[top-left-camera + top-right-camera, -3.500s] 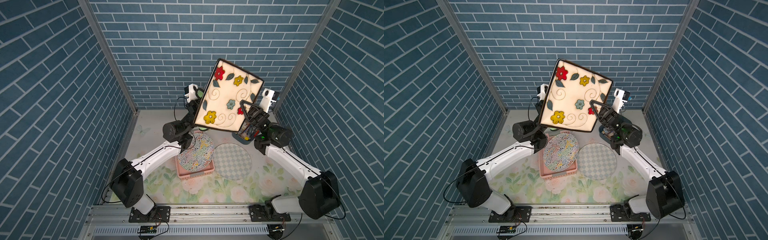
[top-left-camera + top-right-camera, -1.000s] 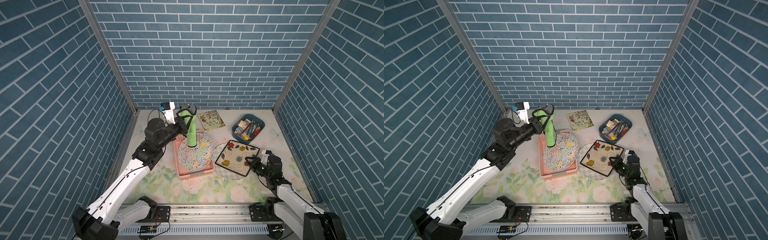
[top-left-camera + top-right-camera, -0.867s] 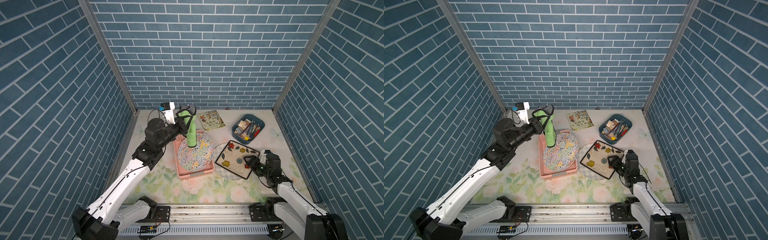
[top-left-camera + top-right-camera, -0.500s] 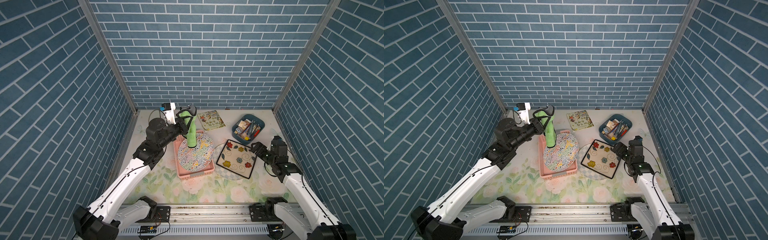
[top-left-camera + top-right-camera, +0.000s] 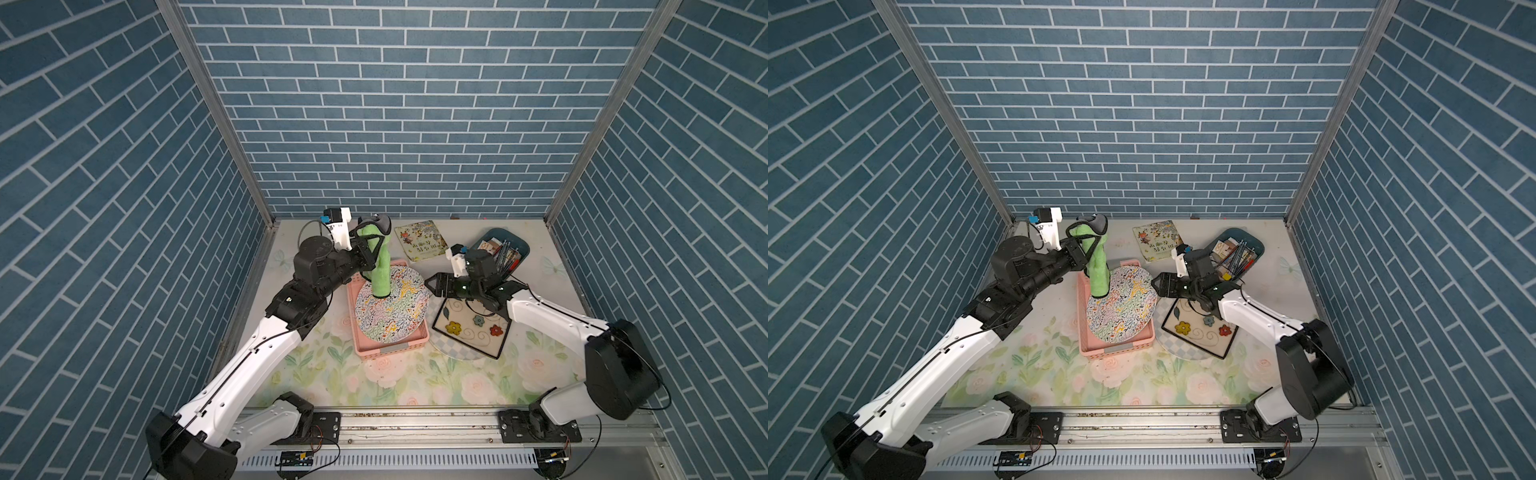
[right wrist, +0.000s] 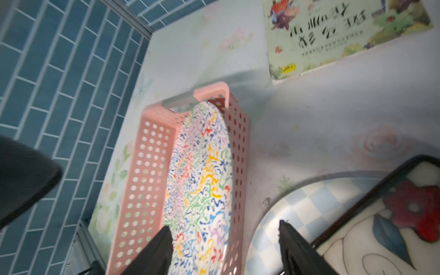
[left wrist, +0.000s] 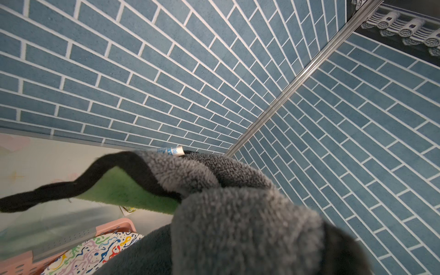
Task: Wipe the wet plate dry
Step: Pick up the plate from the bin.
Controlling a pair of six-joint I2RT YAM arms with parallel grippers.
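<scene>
My left gripper (image 5: 368, 246) (image 5: 1084, 245) is shut on a green and grey towel (image 5: 380, 270) (image 5: 1098, 270) (image 7: 226, 214) that hangs down onto a round squiggle-patterned plate (image 5: 392, 305) (image 5: 1121, 307) (image 6: 202, 166). This plate leans in a pink basket (image 5: 390, 349) (image 6: 147, 154). The towel hides the left fingers in the left wrist view. My right gripper (image 5: 432, 286) (image 5: 1156, 286) (image 6: 223, 226) is open and empty, just beside that plate's right edge. A square flowered plate (image 5: 473, 328) (image 5: 1200, 328) (image 6: 392, 226) lies flat under the right arm. I cannot tell which plate is wet.
The square plate rests on a round blue-checkered plate (image 5: 457, 353) (image 6: 304, 197). A picture book (image 5: 420, 240) (image 6: 333, 35) lies at the back. A blue tray (image 5: 505, 249) of pens and small items sits at the back right. Brick walls enclose the table on three sides.
The right gripper let go of the square plate on the checkered plate, then rose and swung left to the squiggle plate's edge. The left arm and towel came down and moved sideways.
</scene>
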